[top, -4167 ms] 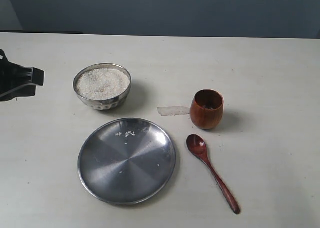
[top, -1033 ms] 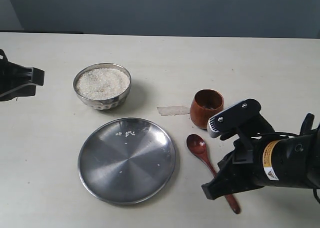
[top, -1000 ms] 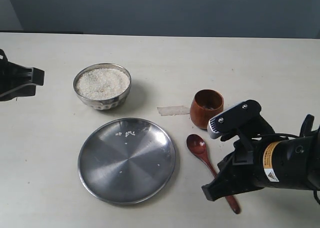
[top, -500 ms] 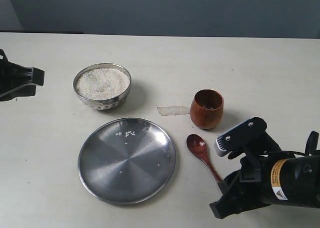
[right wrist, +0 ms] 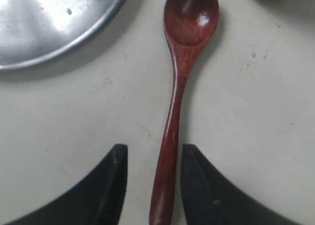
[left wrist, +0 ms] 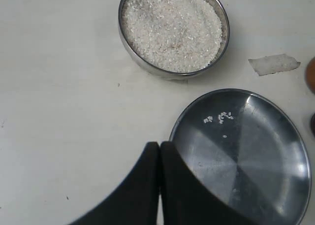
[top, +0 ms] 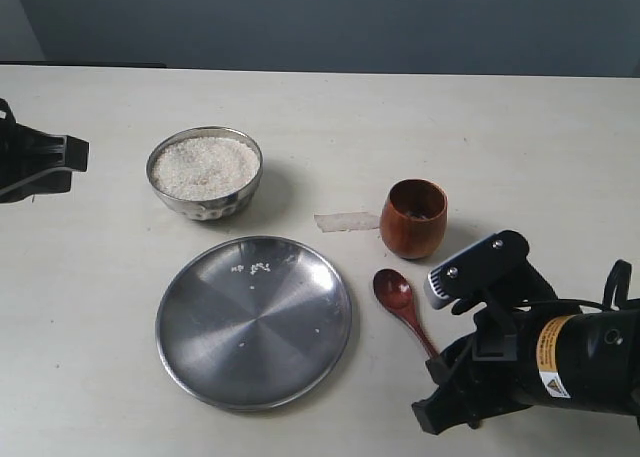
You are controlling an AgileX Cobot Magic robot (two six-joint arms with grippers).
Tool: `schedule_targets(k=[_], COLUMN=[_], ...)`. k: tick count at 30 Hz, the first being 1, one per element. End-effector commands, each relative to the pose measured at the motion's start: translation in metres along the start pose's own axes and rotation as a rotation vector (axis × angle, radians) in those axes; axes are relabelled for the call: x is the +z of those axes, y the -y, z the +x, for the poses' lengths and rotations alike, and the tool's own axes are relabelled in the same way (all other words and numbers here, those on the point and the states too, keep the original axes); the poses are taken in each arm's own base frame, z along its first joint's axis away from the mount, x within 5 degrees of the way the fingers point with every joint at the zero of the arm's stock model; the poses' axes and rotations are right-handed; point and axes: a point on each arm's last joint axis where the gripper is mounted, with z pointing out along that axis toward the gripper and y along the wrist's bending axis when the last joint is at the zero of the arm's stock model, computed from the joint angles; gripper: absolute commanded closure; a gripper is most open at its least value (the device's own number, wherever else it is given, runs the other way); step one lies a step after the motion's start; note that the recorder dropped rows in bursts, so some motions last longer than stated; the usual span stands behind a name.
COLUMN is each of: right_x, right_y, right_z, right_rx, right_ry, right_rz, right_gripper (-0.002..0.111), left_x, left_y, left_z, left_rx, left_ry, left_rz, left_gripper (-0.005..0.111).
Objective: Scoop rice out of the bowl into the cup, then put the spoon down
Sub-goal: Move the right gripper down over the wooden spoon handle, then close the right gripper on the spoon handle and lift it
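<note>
Nothing has been scooped, as far as I can judge. The glossy reddish-brown wooden spoon (top: 404,310) lies flat on the pale table (top: 500,127) toward its near right corner, bowl end pointing at the small rounded wooden cup (top: 412,227). The right gripper (right wrist: 152,158) hangs low over the handle's end with its black fingers spread, one on each side of the handle and gaps showing, gripping nothing.

The small shiny steel bowl (top: 215,209), toward the left edge, looks full of fine white rice (top: 204,167). The cup's inside is dark, and I cannot tell whether it holds grains. A few strays dot the wide flat steel plate (top: 260,347).

The left gripper (left wrist: 159,147) waits at the left edge, fingers pressed together and empty.

Grasping, scooping, pouring and setting down all remain.

A yellow warning label (top: 553,357) sits on the right arm, its writing too small to read.
</note>
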Motion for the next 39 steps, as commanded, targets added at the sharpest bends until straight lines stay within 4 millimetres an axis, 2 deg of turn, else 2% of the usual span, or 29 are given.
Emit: schedule_targets(k=[1,13,23,26,32,39], right_x=[0.009,0.031,0.032,0.032,0.032,0.031], right_y=[0.000,-0.001,-0.001,-0.001,0.000,0.002], right_z=[0.004,0.013,0.013,0.013,0.015,0.018], right_rx=[-0.008,-0.011,-0.011,-0.011,-0.012,-0.013], right_ry=[-0.034,-0.122,-0.122,-0.129,-0.144,-0.175], right_rz=[0.000,-0.001,-0.003,0.001,0.010,0.029], right_gripper=[0.072,0.072,0.072,0.081,0.107,0.109], left_x=[-0.001,-0.001,-0.001,-0.001,-0.001,-0.001], left_y=[0.001,0.001,0.001,0.001,0.001,0.001], left_z=[-0.002,-0.002,-0.002,-0.002,-0.002,-0.002], left_rx=[0.003,0.003,0.003,0.003,0.003,0.003], left_ry=[0.014,0.014,0.014,0.014,0.014,0.014], left_rz=[0.003,0.003,0.003,0.003,0.003,0.003], left_gripper=[0.106,0.106,0.106,0.106,0.106,0.106])
